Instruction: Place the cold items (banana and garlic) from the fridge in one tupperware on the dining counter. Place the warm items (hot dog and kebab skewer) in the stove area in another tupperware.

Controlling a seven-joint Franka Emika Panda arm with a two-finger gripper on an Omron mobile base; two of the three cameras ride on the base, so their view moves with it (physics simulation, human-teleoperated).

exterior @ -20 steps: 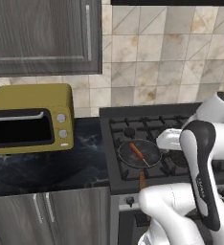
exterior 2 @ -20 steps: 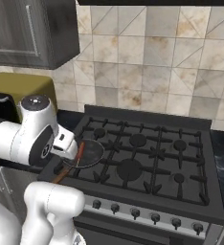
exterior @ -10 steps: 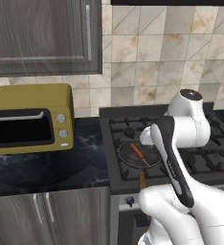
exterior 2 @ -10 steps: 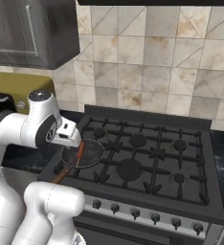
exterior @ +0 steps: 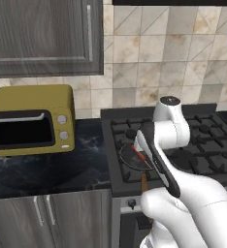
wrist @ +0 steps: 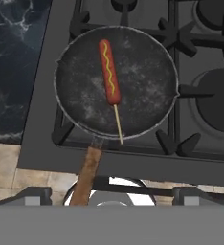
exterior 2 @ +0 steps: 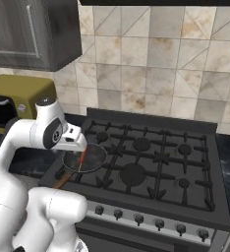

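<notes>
Right below my jaws sits a round black frying pan (wrist: 116, 79) with a brown wooden handle (wrist: 86, 174), on the near left burner of the black gas stove (exterior 2: 151, 167). My jaws are wide open and hold nothing.

Lying in the pan is the red sausage with a yellow squiggle on it (wrist: 109, 71), and a thin pale stick (wrist: 117, 124) pokes out of its near end. It looks like the warm thing I must pick up, though it has a stick like a skewer, so I cannot be sure which of the two it is.

I think the job now is to come down and grab it. To do that well, I should:
- stay right over the middle of the sausage, not over the stick
- turn my jaws so one finger goes on each long side
- go down slowly, so my fingers do not bump the pan rim or floor
- close gently, because it is round and could roll away
- lift straight up, so the stick clears the rim

A dark blue marble table (wrist: 16, 67) lies beside the stove.
</notes>
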